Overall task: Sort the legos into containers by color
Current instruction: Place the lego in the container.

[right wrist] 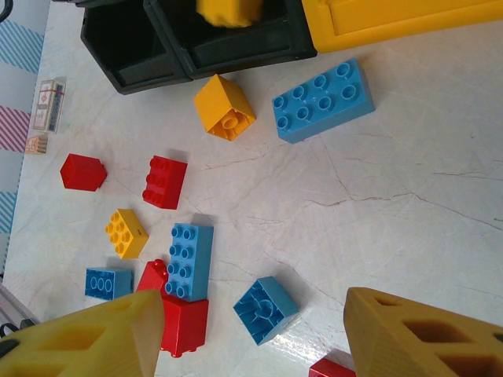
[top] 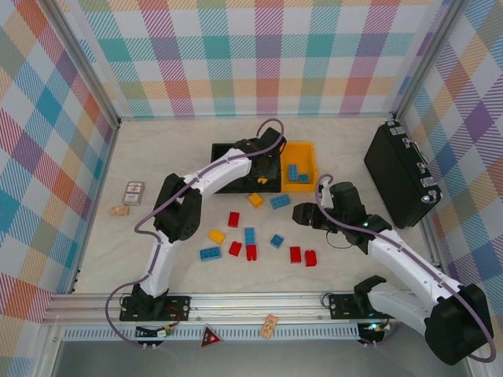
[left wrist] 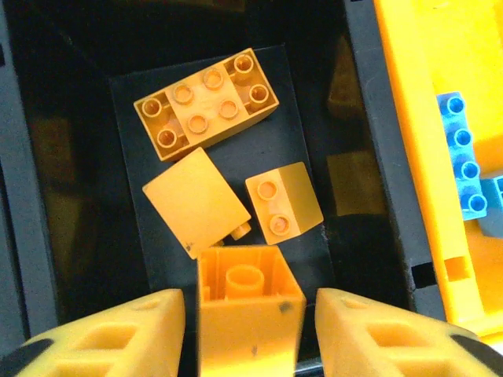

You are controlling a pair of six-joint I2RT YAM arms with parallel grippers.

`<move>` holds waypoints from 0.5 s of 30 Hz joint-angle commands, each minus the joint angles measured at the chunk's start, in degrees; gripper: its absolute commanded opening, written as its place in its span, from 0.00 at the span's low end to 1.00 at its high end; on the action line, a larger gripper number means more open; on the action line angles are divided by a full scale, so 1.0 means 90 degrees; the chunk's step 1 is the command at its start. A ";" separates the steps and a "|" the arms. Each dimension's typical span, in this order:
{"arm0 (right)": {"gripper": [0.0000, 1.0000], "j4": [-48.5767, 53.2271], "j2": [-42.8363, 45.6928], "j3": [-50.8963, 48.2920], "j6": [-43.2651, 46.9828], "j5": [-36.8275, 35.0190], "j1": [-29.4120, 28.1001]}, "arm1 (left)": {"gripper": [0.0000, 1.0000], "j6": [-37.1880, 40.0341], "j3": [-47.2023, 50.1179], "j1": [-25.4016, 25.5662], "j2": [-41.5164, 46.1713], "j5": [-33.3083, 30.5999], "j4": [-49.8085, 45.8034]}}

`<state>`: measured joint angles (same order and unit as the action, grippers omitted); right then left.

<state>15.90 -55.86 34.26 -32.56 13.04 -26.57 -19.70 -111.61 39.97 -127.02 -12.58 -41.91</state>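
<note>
The left gripper (left wrist: 250, 308) hangs over the black bin (left wrist: 365, 118) beside the yellow bin (left wrist: 424, 94), near the middle of the table's far edge. Its fingers are a little apart, with small gaps on both sides of a yellow brick (left wrist: 245, 275), so I think it is letting go. Three yellow bricks (left wrist: 206, 102) already lie inside. Blue bricks (left wrist: 464, 157) are in the yellow bin. The other black bin (right wrist: 134, 78) looks empty. The right gripper (right wrist: 253, 302) is spread wide, holding nothing, over the middle of the table (right wrist: 409, 196). Six red bricks (top: 233, 219), four blue ones and two yellow ones wait there. I'd say about a third is done.
</note>
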 commanded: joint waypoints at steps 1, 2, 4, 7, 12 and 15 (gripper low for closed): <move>0.62 -0.0109 0.0058 -0.0061 -0.0039 -0.0003 0.0042 | 0.56 0.0002 -0.0208 -0.0027 0.0013 -0.0136 -0.0081; 0.62 -0.0126 0.0063 -0.0073 -0.0031 -0.0011 0.0042 | 0.56 -0.0001 -0.0180 -0.0027 0.0069 -0.0133 -0.0074; 0.62 -0.0144 0.0045 -0.0078 -0.0052 -0.0004 0.0042 | 0.56 0.0001 -0.0098 -0.0021 0.0190 -0.0114 -0.0030; 0.62 -0.0183 -0.0007 -0.0077 -0.0050 0.0006 0.0042 | 0.56 -0.0005 0.0150 -0.0007 0.0469 -0.0049 0.0069; 0.62 -0.0229 -0.0078 -0.0047 -0.0054 0.0036 0.0042 | 0.56 -0.0072 0.0874 0.0058 0.1063 0.0159 0.0259; 0.62 -0.0259 -0.0111 -0.0022 -0.0058 0.0055 0.0042 | 0.57 -0.0320 0.1523 0.0088 0.1513 0.0151 0.0440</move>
<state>15.18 -56.53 34.26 -32.58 13.06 -26.57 -20.45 -101.23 40.27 -118.65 -11.62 -39.51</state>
